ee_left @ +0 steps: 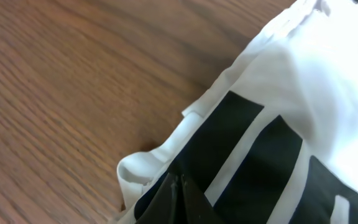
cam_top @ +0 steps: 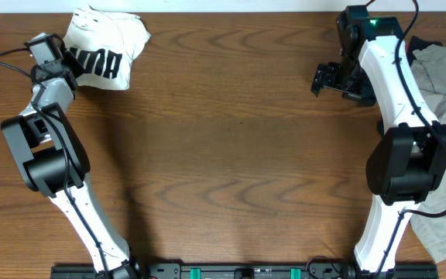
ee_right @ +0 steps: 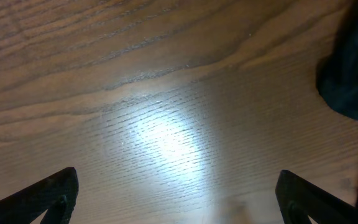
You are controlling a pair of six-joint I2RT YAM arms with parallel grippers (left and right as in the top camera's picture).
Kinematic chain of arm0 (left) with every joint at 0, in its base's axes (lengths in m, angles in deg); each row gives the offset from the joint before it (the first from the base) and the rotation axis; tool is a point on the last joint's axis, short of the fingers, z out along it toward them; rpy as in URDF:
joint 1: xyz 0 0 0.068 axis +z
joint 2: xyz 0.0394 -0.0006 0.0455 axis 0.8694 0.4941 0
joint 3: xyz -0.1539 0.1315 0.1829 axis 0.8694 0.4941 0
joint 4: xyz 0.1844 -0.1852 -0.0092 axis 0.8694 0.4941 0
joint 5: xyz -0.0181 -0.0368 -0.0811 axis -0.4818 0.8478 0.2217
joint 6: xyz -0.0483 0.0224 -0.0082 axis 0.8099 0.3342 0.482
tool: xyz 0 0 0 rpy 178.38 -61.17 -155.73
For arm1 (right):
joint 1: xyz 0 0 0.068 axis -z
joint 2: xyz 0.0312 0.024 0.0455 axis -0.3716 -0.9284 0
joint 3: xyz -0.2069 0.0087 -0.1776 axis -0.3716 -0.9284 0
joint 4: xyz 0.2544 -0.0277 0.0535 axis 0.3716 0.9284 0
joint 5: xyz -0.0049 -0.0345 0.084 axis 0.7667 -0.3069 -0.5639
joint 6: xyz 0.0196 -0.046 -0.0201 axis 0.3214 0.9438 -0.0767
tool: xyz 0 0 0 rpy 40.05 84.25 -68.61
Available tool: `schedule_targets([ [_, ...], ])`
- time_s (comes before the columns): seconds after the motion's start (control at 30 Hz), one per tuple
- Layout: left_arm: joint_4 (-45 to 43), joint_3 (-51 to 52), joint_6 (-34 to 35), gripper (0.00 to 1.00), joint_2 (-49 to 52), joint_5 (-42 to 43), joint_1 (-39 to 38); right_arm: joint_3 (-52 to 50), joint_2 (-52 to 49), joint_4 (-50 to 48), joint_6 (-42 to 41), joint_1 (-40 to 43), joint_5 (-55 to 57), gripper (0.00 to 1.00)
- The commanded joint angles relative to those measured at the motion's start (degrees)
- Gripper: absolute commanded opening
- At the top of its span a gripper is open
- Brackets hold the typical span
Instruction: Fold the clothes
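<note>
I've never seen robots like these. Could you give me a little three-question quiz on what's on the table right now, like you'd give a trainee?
1. True or false: the right hand is gripping the T-shirt.
2. Where does the T-shirt lie in the overhead view? A) top left, at the left hand; B) in the middle of the table; C) at the bottom edge.
3. Fill in: the big lettering on the T-shirt is coloured ____.

Key: 1 false, the right hand is open over bare table; 2 A; 3 black.
</note>
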Motion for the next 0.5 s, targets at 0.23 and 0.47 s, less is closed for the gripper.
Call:
schedule_targets([
  [0.23, 4.76, 0.22, -0.96, 0.06, 1.90, -0.13, 0.04, 0.63, 0.55, 0.00, 0.20, 0.17, 0.63, 0.99],
  [0.47, 7.82, 0.22, -0.90, 0.06, 3.63, -0.13, 0.04, 0.63, 0.55, -0.02, 0.17, 0.20, 0.63, 0.99],
])
